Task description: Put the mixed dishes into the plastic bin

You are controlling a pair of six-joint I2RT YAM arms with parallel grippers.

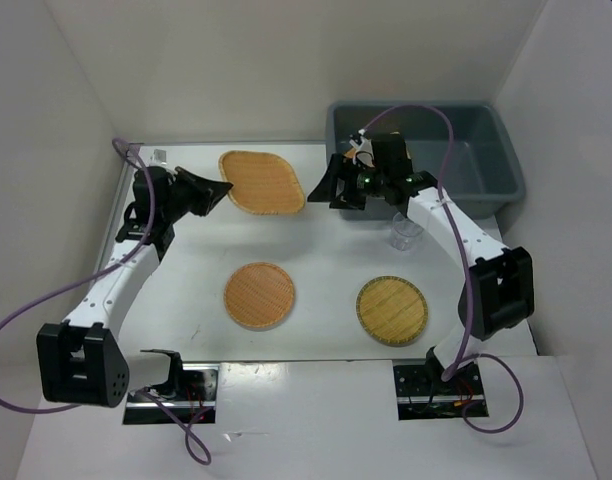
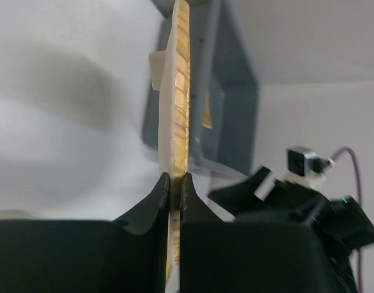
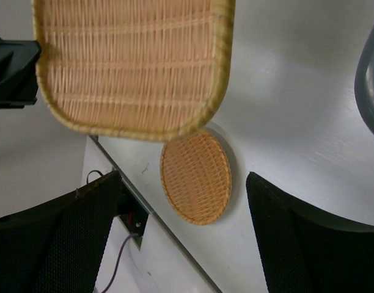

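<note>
My left gripper [image 1: 222,188] is shut on the left edge of a rounded-square woven plate [image 1: 262,182] and holds it above the table. In the left wrist view the plate [image 2: 179,91] shows edge-on between the closed fingers of the gripper [image 2: 173,180]. My right gripper [image 1: 333,191] is open and empty just right of that plate, in front of the grey-blue bin [image 1: 486,170]. Its wrist view shows the held plate [image 3: 132,61] above and a round orange plate [image 3: 196,177] on the table. A sliver of orange shows inside the bin [image 2: 206,113].
The round orange plate [image 1: 259,295] lies front centre-left, a paler yellow round plate [image 1: 393,311] lies front right. A clear glass cup [image 1: 406,232] stands beside the right forearm, near the bin's front wall. White walls enclose the table on three sides.
</note>
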